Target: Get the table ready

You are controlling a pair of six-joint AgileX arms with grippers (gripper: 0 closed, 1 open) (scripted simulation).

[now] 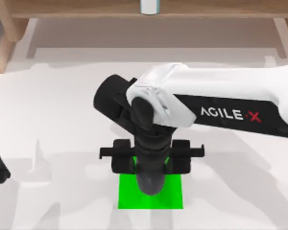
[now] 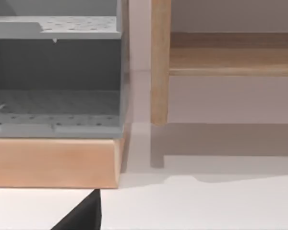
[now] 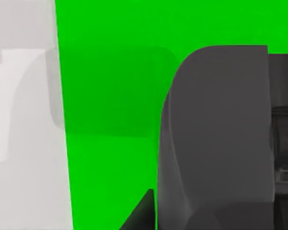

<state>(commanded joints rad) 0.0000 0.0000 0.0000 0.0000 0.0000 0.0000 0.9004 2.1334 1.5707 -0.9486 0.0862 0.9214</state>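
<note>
My right end effector (image 1: 151, 184) hangs low over the green square (image 1: 170, 199) on the surface (image 1: 62, 110), seemingly the placing target; I cannot tell its finger state.

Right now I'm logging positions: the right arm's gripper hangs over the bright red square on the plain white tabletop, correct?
Not quite: the square is bright green, not red, as the top view shows. The right arm's gripper does hang over it on the plain white tabletop.
</note>
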